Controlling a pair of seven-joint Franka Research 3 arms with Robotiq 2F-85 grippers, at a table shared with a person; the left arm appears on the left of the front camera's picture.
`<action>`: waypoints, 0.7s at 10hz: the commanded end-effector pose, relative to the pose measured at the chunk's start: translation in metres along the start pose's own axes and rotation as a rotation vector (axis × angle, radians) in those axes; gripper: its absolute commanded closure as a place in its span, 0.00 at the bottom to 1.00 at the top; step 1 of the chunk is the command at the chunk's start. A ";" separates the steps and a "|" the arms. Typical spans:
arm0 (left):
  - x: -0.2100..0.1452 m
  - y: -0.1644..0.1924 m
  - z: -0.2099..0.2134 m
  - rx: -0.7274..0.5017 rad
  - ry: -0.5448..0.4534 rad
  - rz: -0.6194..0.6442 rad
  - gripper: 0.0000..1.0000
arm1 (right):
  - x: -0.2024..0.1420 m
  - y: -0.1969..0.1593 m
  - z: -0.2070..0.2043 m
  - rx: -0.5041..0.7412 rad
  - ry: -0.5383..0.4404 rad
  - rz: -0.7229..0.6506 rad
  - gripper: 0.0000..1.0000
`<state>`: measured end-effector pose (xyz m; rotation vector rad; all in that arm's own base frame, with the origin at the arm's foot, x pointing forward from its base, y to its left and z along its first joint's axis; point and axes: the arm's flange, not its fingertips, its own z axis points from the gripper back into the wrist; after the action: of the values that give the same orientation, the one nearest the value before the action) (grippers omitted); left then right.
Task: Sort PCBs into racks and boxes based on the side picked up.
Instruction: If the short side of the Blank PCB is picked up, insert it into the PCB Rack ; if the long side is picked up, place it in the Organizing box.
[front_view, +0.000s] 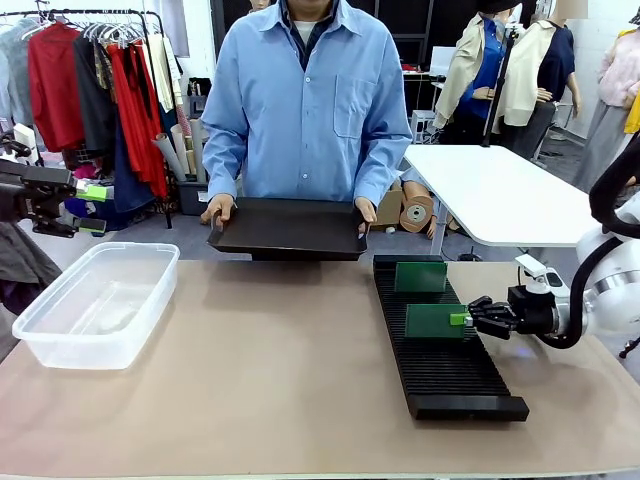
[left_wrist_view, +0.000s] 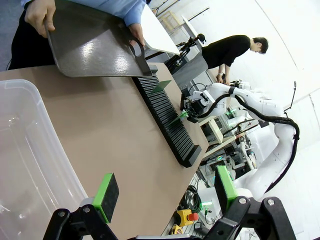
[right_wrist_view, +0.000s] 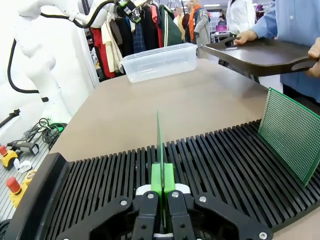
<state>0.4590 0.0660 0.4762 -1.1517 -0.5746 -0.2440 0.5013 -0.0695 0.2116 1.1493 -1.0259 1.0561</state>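
Note:
A long black ribbed rack (front_view: 445, 370) lies right of centre on the table. Two green PCBs stand upright in its slots. The far PCB (front_view: 420, 277) stands free. My right gripper (front_view: 462, 319) is shut on the right edge of the near PCB (front_view: 433, 321). The right wrist view shows that held PCB (right_wrist_view: 159, 145) edge-on between the green pads (right_wrist_view: 156, 181), set into the rack (right_wrist_view: 90, 190), with the free PCB (right_wrist_view: 292, 132) off to the right. My left gripper (front_view: 88, 207) hangs open at the left edge, above the clear box (front_view: 100, 300); its pads (left_wrist_view: 106, 196) stand wide apart.
A person at the far edge holds a smooth black tray (front_view: 290, 228) in both hands, tilted over the table. The tan table surface (front_view: 270, 370) between box and rack is bare. A white side table (front_view: 500, 195) stands behind on the right.

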 end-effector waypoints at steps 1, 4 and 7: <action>0.000 -0.001 0.000 -0.003 -0.001 -0.001 0.00 | -0.009 0.003 -0.007 -0.047 0.098 0.061 1.00; 0.000 -0.001 0.000 -0.003 -0.001 -0.001 0.00 | -0.009 0.002 -0.005 -0.028 0.067 0.044 1.00; 0.000 -0.001 0.000 -0.003 -0.001 -0.001 0.00 | -0.004 0.004 -0.001 -0.025 0.037 0.011 0.48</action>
<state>0.4590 0.0659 0.4762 -1.1517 -0.5745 -0.2440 0.5016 -0.0703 0.2074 1.1200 -1.0126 1.0715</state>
